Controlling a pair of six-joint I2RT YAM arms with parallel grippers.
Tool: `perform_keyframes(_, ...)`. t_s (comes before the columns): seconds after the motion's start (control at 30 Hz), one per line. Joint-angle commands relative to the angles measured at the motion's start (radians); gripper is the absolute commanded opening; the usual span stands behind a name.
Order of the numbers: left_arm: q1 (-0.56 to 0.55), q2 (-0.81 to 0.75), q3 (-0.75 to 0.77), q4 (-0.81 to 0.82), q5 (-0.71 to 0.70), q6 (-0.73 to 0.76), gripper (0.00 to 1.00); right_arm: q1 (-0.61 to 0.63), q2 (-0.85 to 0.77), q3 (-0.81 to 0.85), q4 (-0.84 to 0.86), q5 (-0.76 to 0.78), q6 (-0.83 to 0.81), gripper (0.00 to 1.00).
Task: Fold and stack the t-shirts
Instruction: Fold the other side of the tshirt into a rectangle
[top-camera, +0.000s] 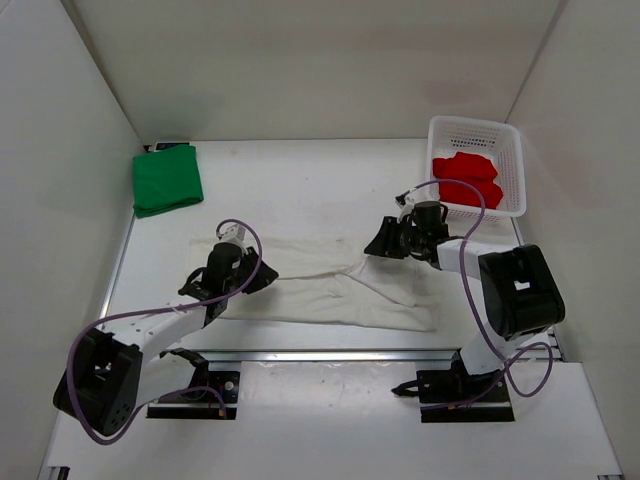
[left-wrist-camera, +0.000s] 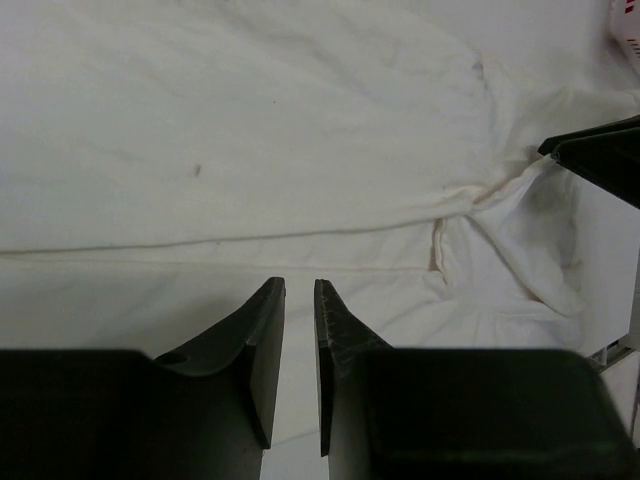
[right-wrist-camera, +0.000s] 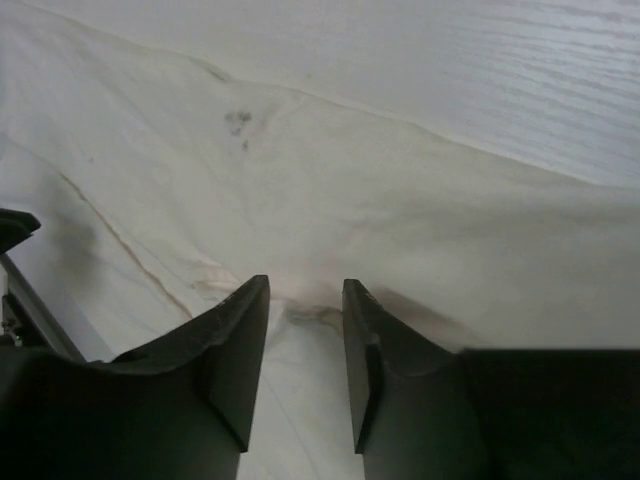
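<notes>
Top camera: the off-white t-shirt (top-camera: 320, 285) lies as a long strip across the near bench (top-camera: 300, 190), half folded by my reading; the green t-shirt (top-camera: 167, 180) sits folded at the far left corner, probably where the stack begins; the red t-shirt (top-camera: 465, 178) is bundled in the basket (top-camera: 475, 122); my left hand (top-camera: 255, 278) is at the strip's left end and my right hand (top-camera: 383, 243) at its far edge, spaced to suit a shared fold.

Left wrist: fingers narrow, over flat cloth; nothing visibly pinched.

Right wrist: fingers wider apart, straddling a small pucker; not gripping it.
</notes>
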Motion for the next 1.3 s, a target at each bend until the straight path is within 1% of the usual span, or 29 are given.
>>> perform_keyframes(0.0, 0.006, -0.028, -0.010, 0.040, 0.022, -0.010, 0.29, 0.004, -0.010, -0.025, 0.094, -0.085, 0.019, 0.32)
perform_keyframes(0.07, 0.004, -0.030, -0.013, 0.043, 0.019, -0.010, 0.29, 0.010, -0.044, -0.060, 0.108, -0.074, 0.028, 0.35)
perform_keyframes(0.13, 0.009, -0.039, -0.017, 0.045, 0.025, -0.016, 0.28, 0.018, -0.059, -0.083, 0.116, -0.048, 0.024, 0.42)
perform_keyframes(0.23, 0.012, -0.041, -0.020, 0.049, 0.028, -0.022, 0.29, 0.012, -0.058, -0.101, 0.105, -0.045, 0.017, 0.45)
perform_keyframes(0.27, 0.009, -0.041, -0.014, 0.048, 0.025, -0.024, 0.29, 0.015, -0.061, -0.104, 0.097, -0.043, 0.013, 0.44)
perform_keyframes(0.33, 0.007, -0.045, -0.013, 0.045, 0.016, -0.015, 0.29, 0.018, -0.067, -0.101, 0.084, -0.037, 0.014, 0.31)
perform_keyframes(0.37, 0.007, -0.050, -0.013, 0.043, 0.022, -0.022, 0.29, 0.016, -0.073, -0.107, 0.093, -0.034, 0.013, 0.29)
perform_keyframes(0.43, 0.012, -0.061, -0.016, 0.045, 0.025, -0.027, 0.29, 0.032, -0.099, -0.117, 0.091, -0.017, 0.014, 0.22)
perform_keyframes(0.47, 0.012, -0.064, -0.023, 0.043, 0.021, -0.030, 0.29, 0.036, -0.104, -0.120, 0.091, -0.013, 0.004, 0.12)
perform_keyframes(0.5, 0.011, -0.061, -0.017, 0.046, 0.019, -0.031, 0.28, 0.039, -0.115, -0.115, 0.070, -0.007, 0.007, 0.05)
perform_keyframes(0.57, 0.018, -0.067, -0.014, 0.043, 0.024, -0.033, 0.28, 0.055, -0.135, -0.111, 0.042, 0.009, 0.011, 0.03)
perform_keyframes(0.63, 0.011, -0.076, -0.010, 0.039, 0.022, -0.033, 0.29, 0.078, -0.194, -0.108, -0.007, 0.044, 0.013, 0.03)
perform_keyframes(0.7, 0.015, -0.078, -0.008, 0.035, 0.025, -0.034, 0.28, 0.113, -0.240, -0.104, -0.103, 0.088, 0.017, 0.03)
perform_keyframes(0.77, 0.018, -0.088, -0.010, 0.034, 0.031, -0.035, 0.29, 0.136, -0.300, -0.097, -0.163, 0.127, 0.028, 0.04)
perform_keyframes(0.8, 0.017, -0.091, -0.008, 0.037, 0.030, -0.038, 0.29, 0.151, -0.314, -0.095, -0.227, 0.153, 0.039, 0.04)
perform_keyframes(0.9, 0.024, -0.090, -0.005, 0.042, 0.031, -0.044, 0.29, 0.199, -0.372, -0.100, -0.280, 0.190, 0.066, 0.02)
perform_keyframes(0.93, 0.018, -0.097, -0.005, 0.042, 0.043, -0.044, 0.29, 0.196, -0.381, -0.103, -0.294, 0.187, 0.076, 0.02)
perform_keyframes(1.1, 0.014, -0.111, -0.007, 0.043, 0.037, -0.054, 0.28, 0.315, -0.371, -0.049, -0.366, 0.271, 0.116, 0.01)
perform_keyframes(1.2, 0.010, -0.127, 0.000, 0.035, 0.041, -0.059, 0.29, 0.384, -0.319, 0.009, -0.426, 0.338, 0.105, 0.01)
perform_keyframes(1.27, 0.014, -0.146, -0.005, 0.031, 0.039, -0.062, 0.29, 0.429, -0.288, 0.027, -0.458, 0.357, 0.114, 0.00)
